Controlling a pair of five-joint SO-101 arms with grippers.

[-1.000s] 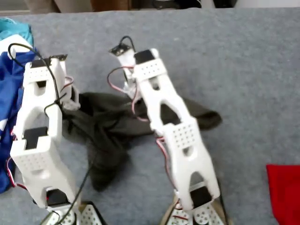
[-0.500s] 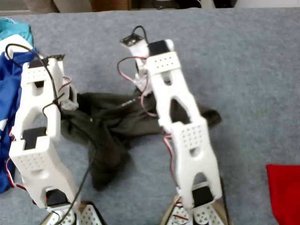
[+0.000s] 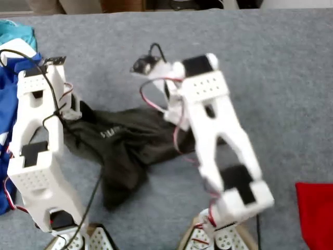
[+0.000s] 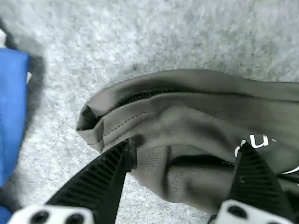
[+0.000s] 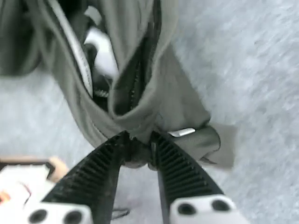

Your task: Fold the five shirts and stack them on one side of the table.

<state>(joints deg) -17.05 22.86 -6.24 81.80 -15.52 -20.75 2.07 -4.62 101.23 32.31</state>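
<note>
On the table (image 3: 270,62), dark shirt (image 3: 130,148), white print (image 3: 110,133) unreadable, right gripper (image 5: 139,141) pinching fabric

A crumpled shirt (image 3: 125,146) lies mid-desk (image 3: 270,78) between the two arms (the right arm above part of it). A pile of shirts (image 3: 8,99) sits at the left edge, and another shirt (image 3: 316,208) at the near right corner.

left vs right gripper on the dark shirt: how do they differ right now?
The left gripper is open, jaws wide apart over a hemmed edge of the dark shirt; the right gripper is shut, pinching a bunched fold. Cloth at the left gripper lies fairly smooth; at the right gripper it is gathered into creases. Shared: both are at the same shirt.
</note>
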